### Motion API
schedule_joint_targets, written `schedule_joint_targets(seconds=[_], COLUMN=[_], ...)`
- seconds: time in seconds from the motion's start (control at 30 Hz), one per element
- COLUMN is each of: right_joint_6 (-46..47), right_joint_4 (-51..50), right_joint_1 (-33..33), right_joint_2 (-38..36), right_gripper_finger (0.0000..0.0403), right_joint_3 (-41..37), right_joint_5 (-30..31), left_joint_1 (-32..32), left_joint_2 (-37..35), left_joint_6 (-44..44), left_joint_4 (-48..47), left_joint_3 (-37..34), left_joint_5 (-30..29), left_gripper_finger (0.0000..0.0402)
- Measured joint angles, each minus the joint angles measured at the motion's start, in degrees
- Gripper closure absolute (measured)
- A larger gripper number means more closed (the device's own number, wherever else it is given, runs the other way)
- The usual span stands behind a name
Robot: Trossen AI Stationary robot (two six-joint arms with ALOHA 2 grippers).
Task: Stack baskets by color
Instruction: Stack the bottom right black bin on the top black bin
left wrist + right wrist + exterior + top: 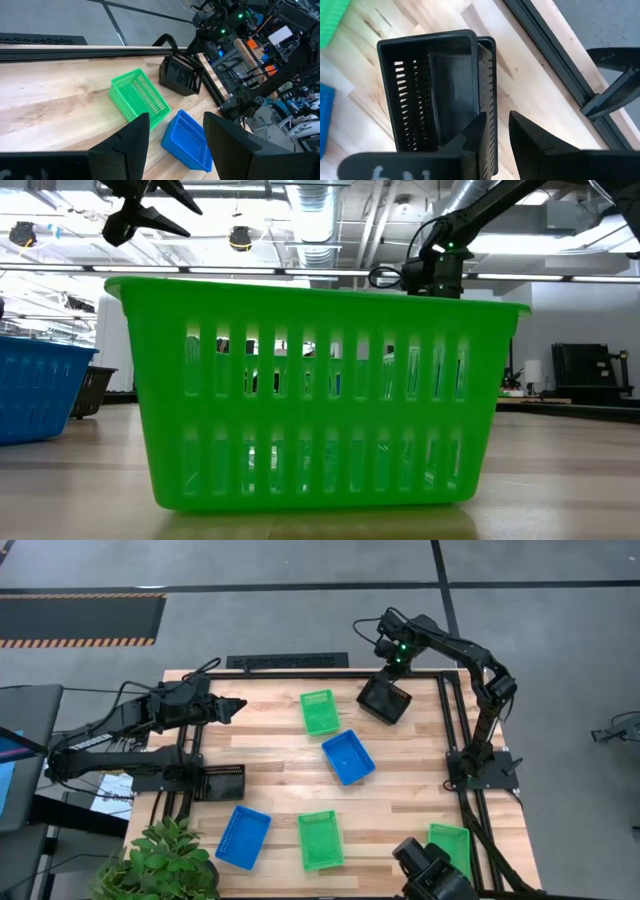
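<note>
Right gripper [495, 131]: positioned at the far right corner of the table, directly above the black baskets [437, 85]. Two black baskets are nested here, the inner one offset so that the outer one's rim shows beside it. The fingers stand a narrow gap apart and straddle the long wall of the nested pair. Whether the pads press on that wall cannot be told, so a grip is not confirmed. In the high view the black baskets [385, 700] appear tilted, just below the gripper's wrist.

Left gripper [172, 135]: raised above the table's left side, fingers parted, nothing between them. Ahead of it lie a green basket [139, 100] and, farther off, a blue basket [189, 140], both clear of the fingers. The black baskets lie beyond the green one.

Remaining baskets, high view: a third black basket [221, 782] beside the left arm's base; a blue basket [243, 837] and a green basket [320, 839] at the near edge; another green basket [450, 843] at the near right corner.
</note>
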Motion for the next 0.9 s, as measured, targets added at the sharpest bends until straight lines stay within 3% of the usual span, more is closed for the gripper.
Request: schedule_joint_targets(seconds=[0.33,0.7,0.9], right_joint_6=[-2.08,-2.61,-3.76], right_joint_4=[-0.43,-0.74,-1.02], right_joint_1=[0.49,0.37,0.87], right_joint_2=[-0.04,-5.03,-4.35], right_gripper_finger=[0.0296,0.0222,0.0216], right_joint_3=[0.04,0.04,0.09], right_joint_5=[-0.71,-0.59,-0.13], left_joint_1=[0.01,0.01,0.0], left_joint_2=[-0.02,0.0,0.0], left_joint_6=[-2.22,-2.37,-2.41], left_joint_4=[0.0,0.02,0.02], left_joint_3=[0.0,0.0,0.0], left_joint_5=[-0.07,-0.3,-2.09], left_gripper_finger=[0.0228,0.0228,0.0228])
